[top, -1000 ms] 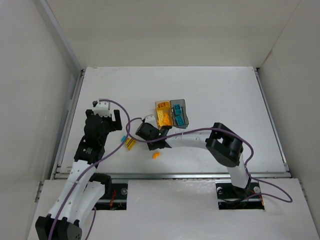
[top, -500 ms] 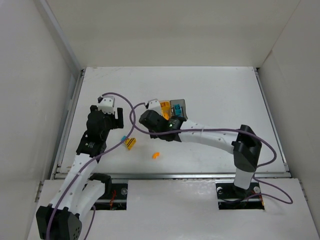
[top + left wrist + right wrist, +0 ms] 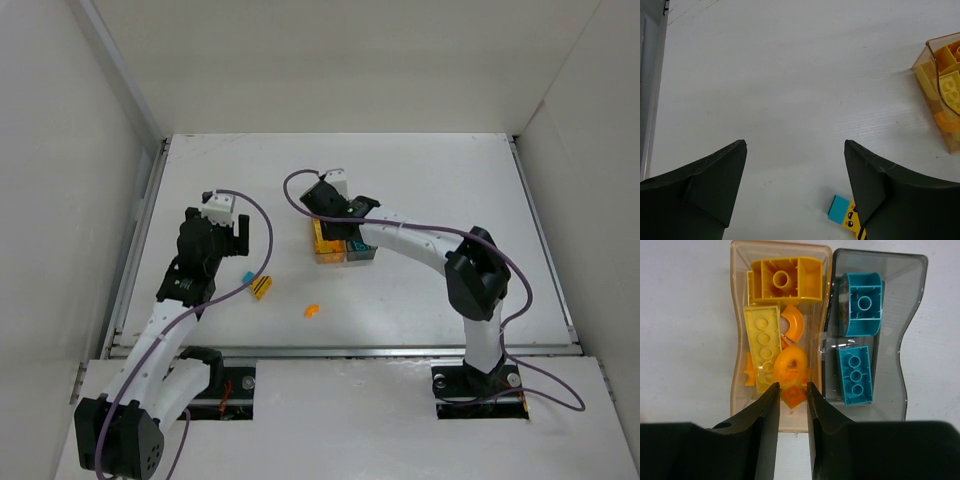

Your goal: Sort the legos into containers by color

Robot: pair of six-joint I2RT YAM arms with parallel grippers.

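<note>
White worktop [image 3: 420, 180] lies below both tools. Right tool [image 3: 791, 386], nearly closed, pinches an orange brick [image 3: 793, 396] over the amber bin [image 3: 735, 315]; left tool [image 3: 795, 143] gapes wide, holding nothing.

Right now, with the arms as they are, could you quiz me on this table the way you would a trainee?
1. Fill in: the left gripper is ____ (open or shut).
2. How many loose bricks lie on the table outside the bins? A one, B three, C five.
3. True or false: the right gripper hangs over the grey bin.

Key: 1 open, with nothing between its fingers. 2 B: one teal, one striped yellow, one orange. 3 False: it is over the amber bin, with a small orange brick between its fingers.
</note>
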